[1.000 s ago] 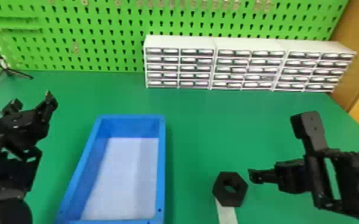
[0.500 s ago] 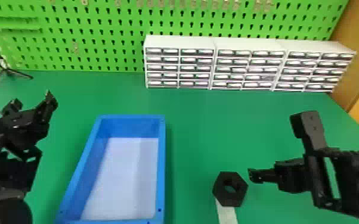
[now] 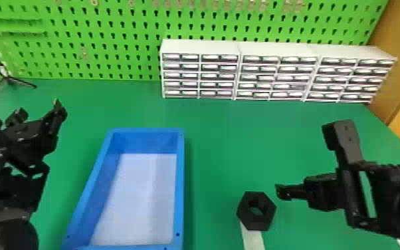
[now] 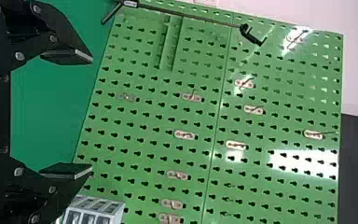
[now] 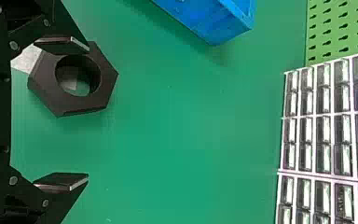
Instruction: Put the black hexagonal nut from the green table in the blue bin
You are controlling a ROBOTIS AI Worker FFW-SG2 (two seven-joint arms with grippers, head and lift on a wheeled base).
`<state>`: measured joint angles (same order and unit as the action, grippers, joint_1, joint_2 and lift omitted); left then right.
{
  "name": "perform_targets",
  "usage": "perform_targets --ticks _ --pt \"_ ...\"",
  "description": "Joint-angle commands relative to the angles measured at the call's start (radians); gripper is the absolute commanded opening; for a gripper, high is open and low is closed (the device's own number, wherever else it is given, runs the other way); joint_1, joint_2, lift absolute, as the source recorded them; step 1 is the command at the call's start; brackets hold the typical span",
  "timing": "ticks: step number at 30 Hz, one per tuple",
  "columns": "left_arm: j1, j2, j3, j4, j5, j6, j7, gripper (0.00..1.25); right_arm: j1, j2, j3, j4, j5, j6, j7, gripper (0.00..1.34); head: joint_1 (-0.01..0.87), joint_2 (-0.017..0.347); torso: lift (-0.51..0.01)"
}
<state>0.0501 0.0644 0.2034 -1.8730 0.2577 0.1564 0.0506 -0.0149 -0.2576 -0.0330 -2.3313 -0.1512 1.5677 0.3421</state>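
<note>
A slight shift of the right claw (image 5: pixel 87 112) is seen, its fingers spread; the black hexagonal nut (image 3: pixel 256 224) is left ungrasped on the desk (image 3: pixel 216 149), between that claw and the blue bin (image 3: pixel 180 186); alignment seems still needed, and the bin's raised wall must be cleared; the left claw (image 4: pixel 91 113) is also shifting slightly, fingers apart, beyond the bin's left side; drawer units (image 3: pixel 275 73) are set behind.

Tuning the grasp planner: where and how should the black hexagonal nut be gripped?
Probably best from above with the right gripper, fingers across the near and far outer flats: the black hexagonal nut lies flat, hole up, and those two sides look parallel, while corners point left and right.
</note>
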Motion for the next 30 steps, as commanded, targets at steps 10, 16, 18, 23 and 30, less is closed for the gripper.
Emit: perform_targets --ticks 10,16,18,23,30 --pt "-0.016 0.000 -0.021 0.000 -0.002 0.000 0.000 0.82 -0.039 0.024 0.004 0.027 0.038 0.004 0.000 1.02 0.692 0.008 -0.097" --pt "-0.021 0.000 -0.027 0.000 -0.002 0.000 0.000 0.81 -0.050 0.034 0.007 0.049 0.045 0.004 0.000 1.02 0.692 0.008 -0.097" --pt "-0.024 0.000 -0.029 0.000 -0.002 0.000 0.000 0.81 -0.051 0.038 0.008 0.053 0.051 0.004 0.000 1.02 0.692 0.008 -0.097" --pt "-0.027 0.000 -0.033 0.002 -0.002 0.000 0.000 0.81 -0.054 0.038 0.015 0.084 0.053 0.004 0.000 1.02 0.692 0.008 -0.097" --pt "-0.033 0.000 -0.038 0.003 -0.002 0.000 0.000 0.81 -0.076 0.037 0.022 0.122 0.053 0.004 0.000 1.02 0.692 0.008 -0.097"
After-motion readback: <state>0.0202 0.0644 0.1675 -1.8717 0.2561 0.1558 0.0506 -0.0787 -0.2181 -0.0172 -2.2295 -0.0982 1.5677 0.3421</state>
